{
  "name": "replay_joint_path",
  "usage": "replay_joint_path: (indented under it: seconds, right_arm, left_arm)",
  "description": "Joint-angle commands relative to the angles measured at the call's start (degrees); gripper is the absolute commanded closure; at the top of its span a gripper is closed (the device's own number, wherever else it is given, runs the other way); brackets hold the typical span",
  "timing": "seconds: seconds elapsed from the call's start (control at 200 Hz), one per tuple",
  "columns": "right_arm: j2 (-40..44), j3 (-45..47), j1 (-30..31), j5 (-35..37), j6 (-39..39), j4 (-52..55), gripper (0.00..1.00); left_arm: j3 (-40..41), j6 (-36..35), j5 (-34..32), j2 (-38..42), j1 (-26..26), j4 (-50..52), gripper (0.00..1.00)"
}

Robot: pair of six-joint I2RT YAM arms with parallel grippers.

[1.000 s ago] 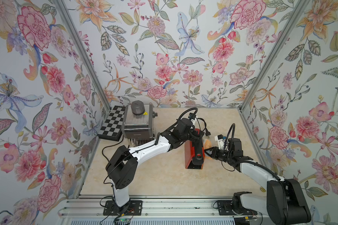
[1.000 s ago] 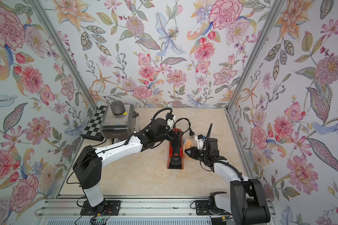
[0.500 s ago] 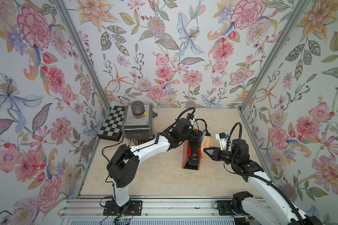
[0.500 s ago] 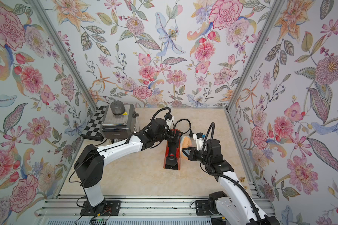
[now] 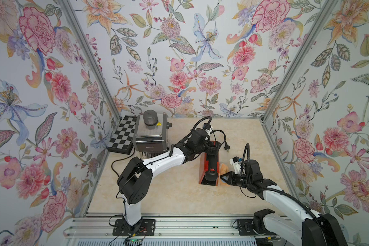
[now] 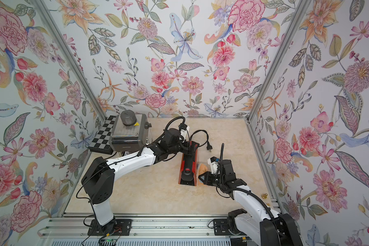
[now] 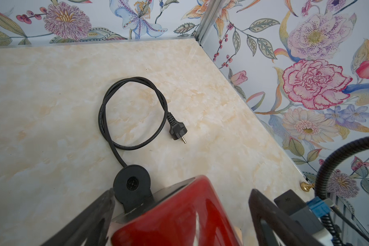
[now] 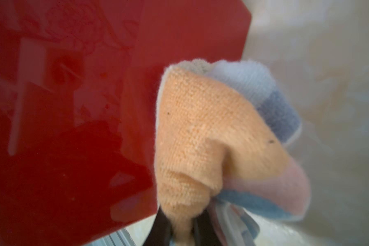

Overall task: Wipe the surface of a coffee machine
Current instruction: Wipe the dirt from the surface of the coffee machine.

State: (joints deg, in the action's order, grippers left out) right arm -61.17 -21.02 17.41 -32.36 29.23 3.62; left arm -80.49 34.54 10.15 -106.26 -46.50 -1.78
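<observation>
The red and black coffee machine (image 5: 201,168) (image 6: 188,168) stands mid-table, its power cord trailing behind it. My left gripper (image 5: 209,147) (image 6: 188,147) (image 7: 181,191) is open and straddles the machine's rear end (image 7: 179,223). One finger (image 7: 107,202) lies by the black rear fitting, and a strip of table shows between the other finger and the red body. My right gripper (image 5: 224,176) (image 6: 200,177) (image 8: 181,225) is shut on an orange, blue and pink cloth (image 5: 224,168) (image 6: 202,168) (image 8: 200,127). The cloth is pressed against the machine's glossy red right side (image 8: 73,106).
A silver appliance (image 5: 150,134) stands at the back left beside a chequered board (image 5: 121,136). The black cord loops to a plug (image 5: 226,148) (image 7: 177,132) behind the machine. A small brass knob (image 6: 264,195) (image 7: 305,186) sits by the right wall.
My right gripper has slid the cloth along the machine's right side toward the front edge. The machine has shifted slightly left, and the left gripper went with it.
</observation>
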Motion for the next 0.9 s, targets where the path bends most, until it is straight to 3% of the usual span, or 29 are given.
replay_joint_path:
  seconds: [0.0,0.1,0.295,0.465,0.896]
  right_arm:
    - [-3.44,0.62,1.31,-3.58,-0.11,-6.76,1.0]
    - [-4.91,-0.17,1.13,-4.97,-0.1,-7.85,1.0]
    - [0.67,-3.06,-0.01,-6.16,1.77,-7.85,1.0]
    - [-1.18,-8.77,-2.02,-6.87,0.44,-7.84,1.0]
    - [-26.5,-18.98,-3.27,-6.41,-4.56,-14.51,1.0]
  left_arm:
    - [0.68,0.61,0.39,-1.74,0.35,0.52,0.01]
    - [0.94,0.63,0.3,-1.74,0.38,0.38,0.01]
    - [1.21,0.77,0.31,-1.5,0.44,0.03,0.01]
    - [2.03,1.43,0.55,-1.25,0.45,-0.66,0.01]
    - [1.74,1.75,1.35,-1.69,0.79,-1.02,0.01]
